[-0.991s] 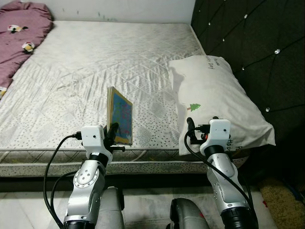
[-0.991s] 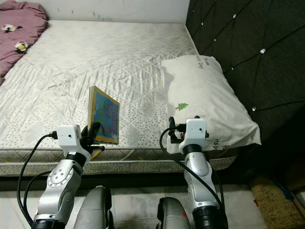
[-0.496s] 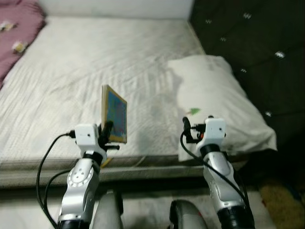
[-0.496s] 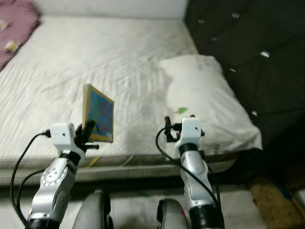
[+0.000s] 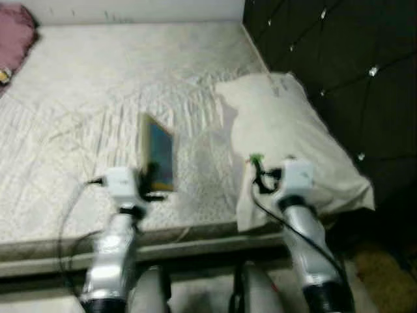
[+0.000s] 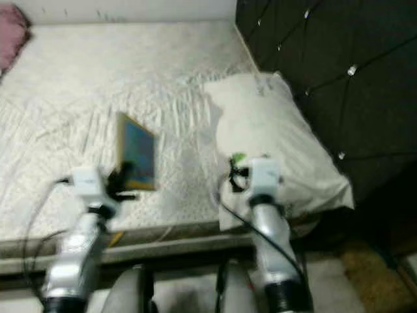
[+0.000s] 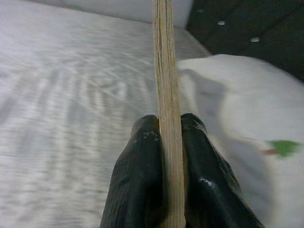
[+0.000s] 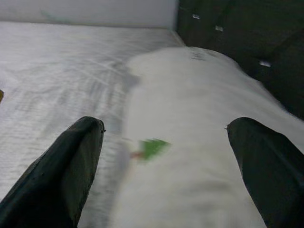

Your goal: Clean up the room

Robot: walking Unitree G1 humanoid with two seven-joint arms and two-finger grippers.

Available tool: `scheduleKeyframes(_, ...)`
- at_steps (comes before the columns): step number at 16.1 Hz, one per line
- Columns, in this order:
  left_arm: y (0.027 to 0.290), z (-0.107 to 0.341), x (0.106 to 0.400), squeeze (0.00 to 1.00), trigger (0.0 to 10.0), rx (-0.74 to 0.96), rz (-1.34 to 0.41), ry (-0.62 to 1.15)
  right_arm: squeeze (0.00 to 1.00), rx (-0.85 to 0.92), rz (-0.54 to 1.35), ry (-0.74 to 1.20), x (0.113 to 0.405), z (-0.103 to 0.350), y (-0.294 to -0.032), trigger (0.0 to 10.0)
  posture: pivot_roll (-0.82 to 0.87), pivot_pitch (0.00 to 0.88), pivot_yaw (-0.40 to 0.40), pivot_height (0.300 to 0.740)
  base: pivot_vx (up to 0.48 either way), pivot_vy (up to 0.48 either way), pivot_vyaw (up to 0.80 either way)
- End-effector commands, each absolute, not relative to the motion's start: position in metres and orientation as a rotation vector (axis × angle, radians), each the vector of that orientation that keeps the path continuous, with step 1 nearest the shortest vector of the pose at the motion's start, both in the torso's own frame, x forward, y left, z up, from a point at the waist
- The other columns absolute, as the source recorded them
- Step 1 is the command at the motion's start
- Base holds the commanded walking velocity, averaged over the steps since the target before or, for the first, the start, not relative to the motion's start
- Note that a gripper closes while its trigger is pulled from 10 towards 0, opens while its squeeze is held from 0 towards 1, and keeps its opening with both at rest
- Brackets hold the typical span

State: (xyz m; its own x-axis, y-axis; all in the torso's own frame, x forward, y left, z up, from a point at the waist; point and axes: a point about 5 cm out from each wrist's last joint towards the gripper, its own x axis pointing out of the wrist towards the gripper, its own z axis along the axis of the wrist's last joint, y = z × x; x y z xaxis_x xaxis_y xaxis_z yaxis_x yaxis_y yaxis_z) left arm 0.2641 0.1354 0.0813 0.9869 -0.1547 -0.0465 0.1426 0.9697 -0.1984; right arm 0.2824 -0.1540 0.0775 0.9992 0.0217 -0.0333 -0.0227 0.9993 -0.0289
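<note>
A thin picture book (image 5: 159, 161) with a blue cover stands upright, held edge-on above the near edge of the bed (image 5: 78, 104). My left gripper (image 7: 166, 142) is shut on the book (image 7: 165, 71), one black finger on each side of it. My right gripper (image 8: 166, 142) is open, its fingers (image 8: 71, 161) spread wide over the near end of a white pillow (image 5: 287, 137) with a small green tree print (image 8: 152, 148). In the eye views the right gripper (image 5: 260, 177) hovers at the pillow's near corner.
A black tufted headboard (image 5: 339, 65) rises to the right of the pillow. A pink blanket (image 5: 13, 32) lies at the far left corner of the mattress. The bed's front edge (image 5: 195, 235) runs just before my arms. Brown floor (image 5: 384, 274) shows at bottom right.
The camera has swung right and come closer, blurring the picture. Both arms kept their pose, the left still holding the book and the right still open by the pillow.
</note>
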Motion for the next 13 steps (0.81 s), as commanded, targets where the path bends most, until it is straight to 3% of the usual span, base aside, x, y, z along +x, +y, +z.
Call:
scheduleKeyframes(1,0.1389,0.0882,0.2654,0.00,10.0,-0.174,-0.155,0.029,0.00,-0.015,0.024,0.031,0.2828,0.0787,-0.1515,10.0,-0.05,0.066,-0.019,0.656,0.000,0.000,0.00)
scheduleKeyframes(8,0.1414,0.0916,0.2707,0.00,10.0,-0.170,-0.096,0.018,0.00,-0.005,0.028,0.029,0.2833,0.0781,-0.1520,10.0,-0.05,0.053,-0.021,0.577,0.000,0.000,0.00)
scheduleKeyframes(13,0.1449,0.0925,0.2746,0.00,10.0,-0.169,-0.060,0.018,0.00,-0.011,0.039,0.035,0.2839,0.0767,-0.1510,10.0,-0.05,0.048,-0.023,0.577,0.000,0.000,0.00)
